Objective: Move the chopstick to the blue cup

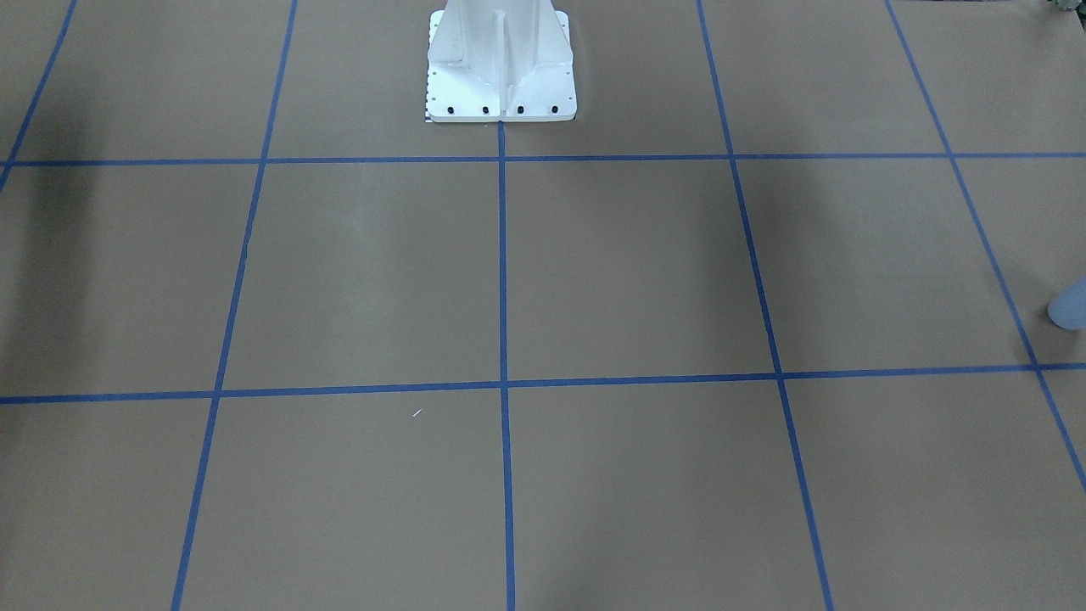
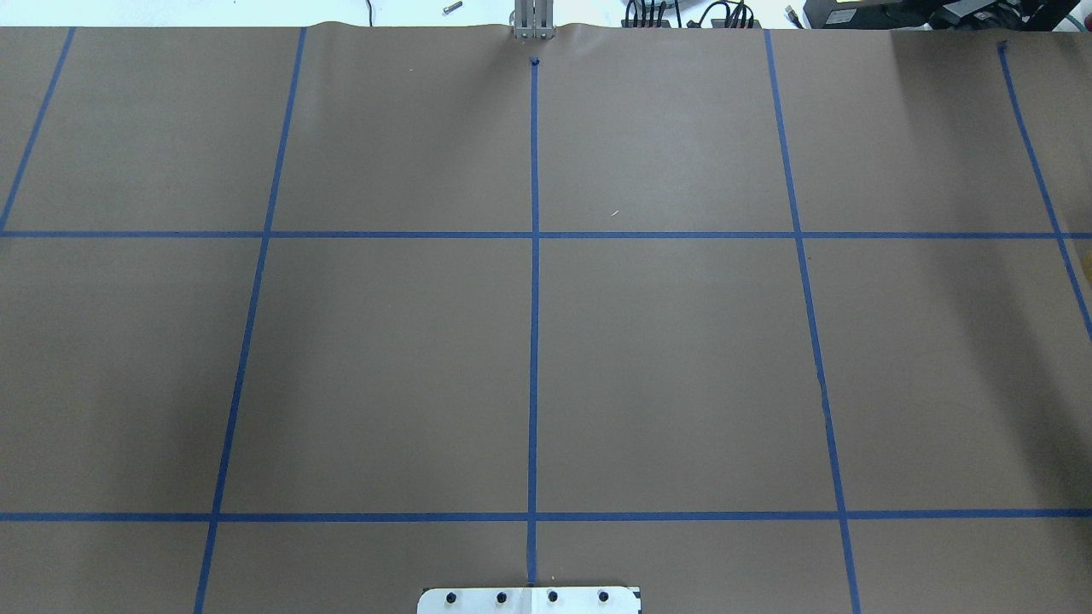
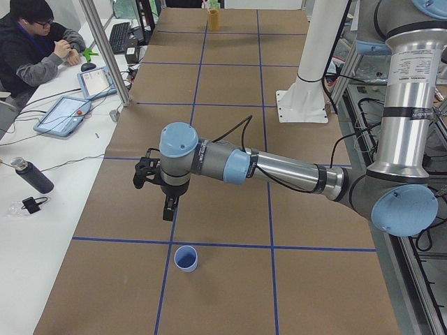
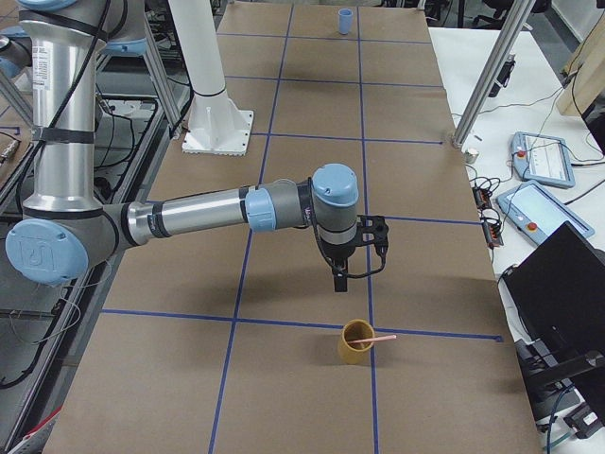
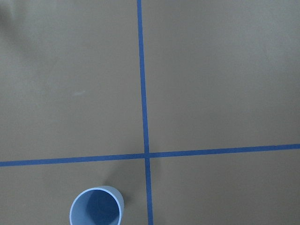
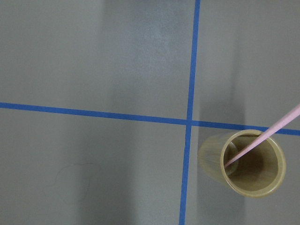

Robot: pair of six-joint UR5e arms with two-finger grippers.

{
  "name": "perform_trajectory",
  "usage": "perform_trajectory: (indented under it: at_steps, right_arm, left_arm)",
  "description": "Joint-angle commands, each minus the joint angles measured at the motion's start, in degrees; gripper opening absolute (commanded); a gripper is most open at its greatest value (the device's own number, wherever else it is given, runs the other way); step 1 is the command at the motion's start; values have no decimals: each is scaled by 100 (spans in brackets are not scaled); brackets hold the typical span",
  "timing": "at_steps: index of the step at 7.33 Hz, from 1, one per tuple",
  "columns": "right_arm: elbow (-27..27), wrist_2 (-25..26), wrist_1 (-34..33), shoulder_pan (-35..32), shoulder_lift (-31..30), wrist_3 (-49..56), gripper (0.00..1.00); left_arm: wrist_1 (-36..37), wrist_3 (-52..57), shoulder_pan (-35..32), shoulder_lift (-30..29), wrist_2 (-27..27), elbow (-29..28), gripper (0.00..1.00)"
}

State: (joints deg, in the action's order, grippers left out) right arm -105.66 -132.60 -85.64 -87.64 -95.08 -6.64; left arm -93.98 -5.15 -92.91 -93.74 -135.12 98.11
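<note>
One pale pink chopstick (image 4: 380, 338) leans in a tan-yellow cup (image 4: 357, 342) at the table's right end; the right wrist view shows the chopstick (image 6: 262, 138) slanting out of that cup (image 6: 248, 163). The blue cup (image 3: 186, 258) stands empty at the table's left end. It also shows in the left wrist view (image 5: 97, 211) and at the front view's edge (image 1: 1071, 307). My left gripper (image 3: 167, 208) hangs above the table, a little behind the blue cup. My right gripper (image 4: 340, 280) hangs likewise near the yellow cup. I cannot tell whether either is open or shut.
Brown paper with a blue tape grid covers the table. The white pillar base (image 1: 501, 85) stands at the robot's side. An operator (image 3: 35, 42) sits at a side desk with tablets (image 3: 64, 115) and a bottle (image 3: 31, 176). Metal frame posts (image 4: 482, 85) stand at the table's edge.
</note>
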Motion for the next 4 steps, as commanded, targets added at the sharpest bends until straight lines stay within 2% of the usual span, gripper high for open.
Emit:
perform_trajectory:
  at_steps: [1, 2, 3, 4]
  right_arm:
    - [350, -56, 1533, 27, -309, -65, 100]
    - [353, -99, 1655, 271, -292, -527, 100]
    - [196, -82, 1717, 743, -240, -1480, 100]
    - [-49, 40, 1718, 1192, -222, -2299, 100]
  left_arm:
    - [-267, 15, 18, 5, 12, -12, 98]
    - [-583, -3, 71, 170, -5, -55, 98]
    - [-647, 23, 376, 180, 47, -116, 98]
    - [-761, 23, 405, 372, 56, -195, 98]
